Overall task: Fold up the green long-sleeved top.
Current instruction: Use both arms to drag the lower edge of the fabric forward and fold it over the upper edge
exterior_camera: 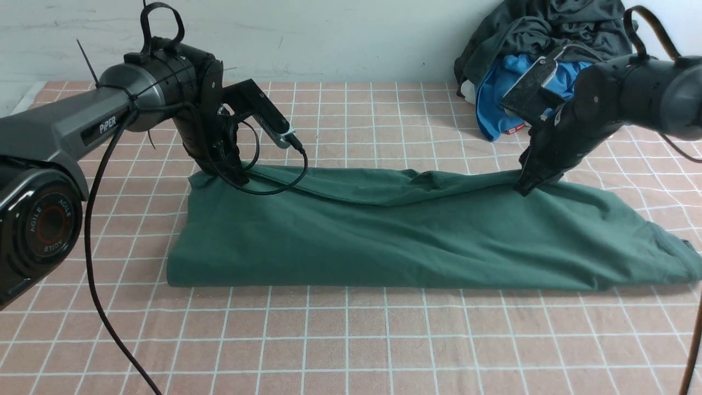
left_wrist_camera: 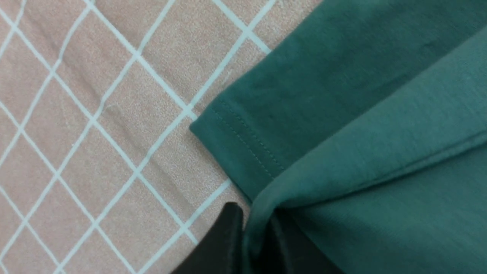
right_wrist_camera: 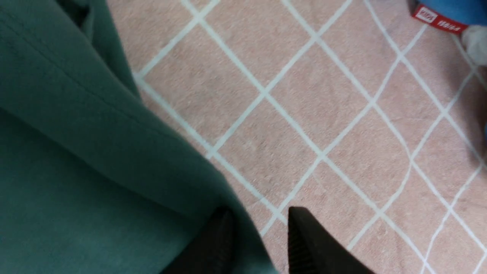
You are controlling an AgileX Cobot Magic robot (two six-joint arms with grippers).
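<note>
**Green top lies in one long band, its folding only part done**

The checked cloth spreads under everything, and across its middle lies the green long-sleeved top, a wide, low band reaching from near the left arm out past the right one. It looks doubled over lengthwise, an early fold all but laid. The near edge runs fairly straight; the far side is looser, with a raised ridge and small puckers. No crosswise fold shows, and the band tapers out long at the robot's right, so bringing the ends inward and making a compact packet seem left to do.

Beyond, at the far right, a dark grey garment is heaped with a bright blue one, apart from the work.

Both grippers are down at the top's far side. The right gripper stands open, green cloth against one finger, bare cloth visible through the gap. The left gripper has a narrow ridge of the top between its fingertips; whether it is clenched or released cannot be told. Beside it shows a stitched hem, lying flat.
</note>
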